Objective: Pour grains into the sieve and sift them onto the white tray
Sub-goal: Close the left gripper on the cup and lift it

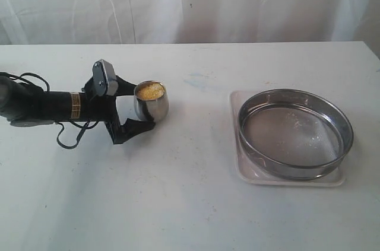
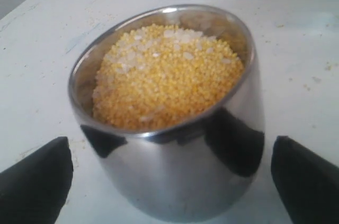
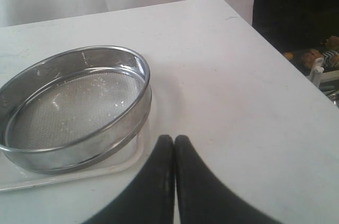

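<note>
A small steel cup (image 1: 152, 106) (image 2: 180, 176) stands upright on the table, filled near the brim with yellow and whitish grains (image 1: 149, 91) (image 2: 169, 75). My left gripper (image 1: 141, 104) (image 2: 169, 181) is open, its black fingers (image 2: 34, 181) on either side of the cup with a gap at each side. The sieve (image 1: 295, 132) (image 3: 74, 107) rests on the white tray (image 1: 255, 177) (image 3: 79, 173) at the right; only a few pale specks lie on its mesh. My right gripper (image 3: 174, 139) is shut on nothing beside the tray's corner, and is out of the exterior view.
A white curtain (image 1: 190, 2) hangs behind the table. The table's right edge (image 3: 238, 12) drops off to a dark area past the sieve. The left arm's cables (image 1: 65, 138) trail on the tabletop at the left.
</note>
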